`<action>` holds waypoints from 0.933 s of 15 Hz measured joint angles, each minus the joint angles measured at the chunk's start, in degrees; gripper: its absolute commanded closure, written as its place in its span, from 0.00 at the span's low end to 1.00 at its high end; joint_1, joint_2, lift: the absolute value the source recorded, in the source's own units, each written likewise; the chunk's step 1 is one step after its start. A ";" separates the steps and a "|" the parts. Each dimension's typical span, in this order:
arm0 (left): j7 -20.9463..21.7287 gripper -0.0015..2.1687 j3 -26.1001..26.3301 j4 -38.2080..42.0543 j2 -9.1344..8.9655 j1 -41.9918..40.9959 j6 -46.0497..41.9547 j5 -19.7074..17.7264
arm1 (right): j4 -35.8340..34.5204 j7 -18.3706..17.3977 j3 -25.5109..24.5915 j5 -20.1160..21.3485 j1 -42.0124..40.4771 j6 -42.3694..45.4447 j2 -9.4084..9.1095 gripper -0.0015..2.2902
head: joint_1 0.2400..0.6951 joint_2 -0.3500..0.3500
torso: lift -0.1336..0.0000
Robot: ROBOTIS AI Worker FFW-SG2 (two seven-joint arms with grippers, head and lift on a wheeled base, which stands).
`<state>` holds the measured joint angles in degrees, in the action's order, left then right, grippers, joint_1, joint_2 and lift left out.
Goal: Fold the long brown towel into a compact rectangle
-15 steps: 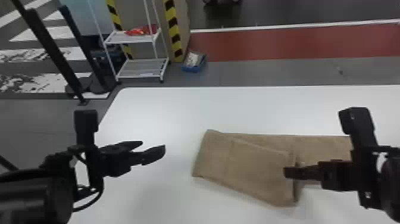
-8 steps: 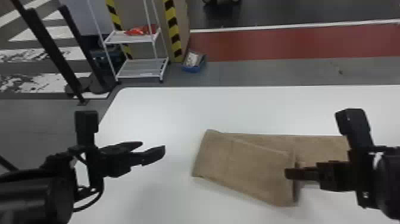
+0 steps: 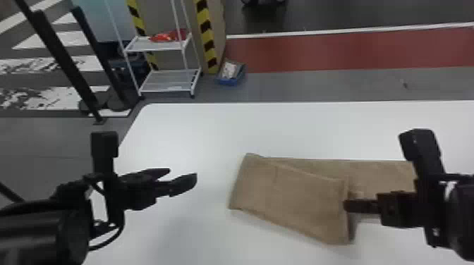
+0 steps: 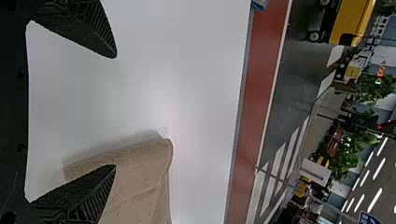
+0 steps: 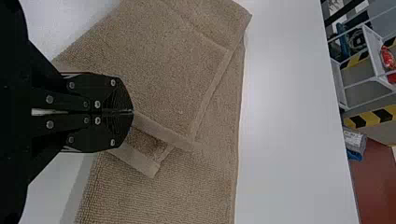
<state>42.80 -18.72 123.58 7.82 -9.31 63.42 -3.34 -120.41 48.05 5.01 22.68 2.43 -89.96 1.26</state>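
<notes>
On the white table (image 3: 211, 134) we had the brown towel (image 3: 303, 197) folded over skewed at one end, pinched in our closed right gripper (image 5: 132, 112), our left gripper (image 4: 115, 111) wide and empty, with straightening and further folding left.

Left arm (image 3: 38, 236): black, fat and round like a can
Right arm (image 3: 462, 215): black, with a boxy bit (image 3: 421, 144)
Cable (image 3: 111, 241): thin, black, bendy
Left fingers (image 4: 93, 28): black, pointy, with little ridges
Right fingers (image 5: 120, 95): black, flat
Screws (image 5: 97, 104): small, round, silvery
</notes>
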 measured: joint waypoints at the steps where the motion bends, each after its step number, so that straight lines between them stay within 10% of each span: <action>1: 0.00 0.02 0.00 -0.11 0.00 0.00 0.00 0.00 | 0.00 0.22 0.00 0.00 -0.11 0.00 0.11 0.66 | 1.00 0.74 | 0.10; 3: 0.00 0.02 0.00 -0.24 0.00 -0.05 0.00 0.00 | 0.00 1.09 -0.05 -0.10 -0.43 0.00 0.32 0.25 | 1.00 0.74 | 0.10; 4: 0.01 0.02 0.00 -0.26 0.00 -0.08 0.00 0.00 | -0.05 1.45 -0.16 -0.34 -0.73 0.00 0.38 0.21 | 1.00 0.74 | 0.10; 14: -0.03 0.02 0.14 -0.80 -0.01 -0.09 -0.57 0.00 | -0.30 1.87 0.24 0.03 -0.34 0.00 0.43 0.30 | 1.00 0.75 | 0.10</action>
<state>42.77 -18.58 122.78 7.81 -9.40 62.85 -3.34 -120.71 49.92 5.25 22.71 2.09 -89.96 1.70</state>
